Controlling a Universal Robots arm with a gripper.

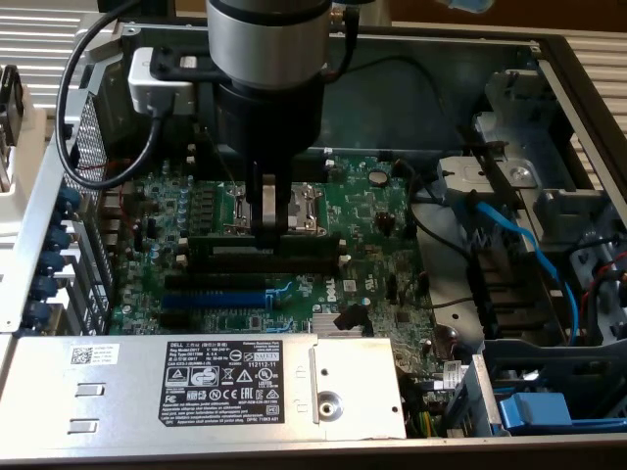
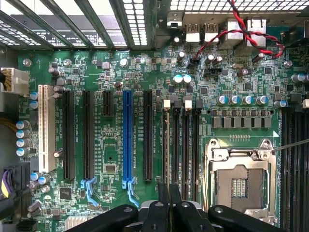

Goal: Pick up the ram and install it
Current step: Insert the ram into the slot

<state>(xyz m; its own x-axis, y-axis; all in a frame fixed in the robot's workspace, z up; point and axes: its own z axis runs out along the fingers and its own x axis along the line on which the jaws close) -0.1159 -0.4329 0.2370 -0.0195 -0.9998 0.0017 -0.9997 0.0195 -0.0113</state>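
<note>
Closest to the camera lies the power supply (image 1: 196, 377) with its white label, set across the near edge of the open case (image 1: 29, 225). Just beyond it, on the motherboard (image 1: 387, 250), runs the blue slot (image 1: 216, 297) with black slots beside it, all of them bare. Farther in is the ram (image 1: 313, 245). It stands on edge, level, lengthwise along the memory slots (image 2: 186, 145) and low against them, near the middle of the board. The gripper (image 1: 269, 220) reaches straight down onto it from above, clamped on the ram's top edge at about mid length. In the wrist view its fingers (image 2: 163, 195) stand close together with only a thin gap between them, over the row of memory slots. So the pick-up looks done and the ram has been carried to its place. The rest is less sure: I cannot tell whether the ram merely rests in the mouth of a slot or is pressed fully home, nor whether the end latches have closed on it. With the gripper clamped on it, I judge the install to be under way and not finished. Just beyond the ram lies the socket (image 2: 241, 179), open and bare under its metal frame. At the exterior view's right a blue cable (image 1: 534, 259) crosses the drive bay, well apart from the work.
</note>
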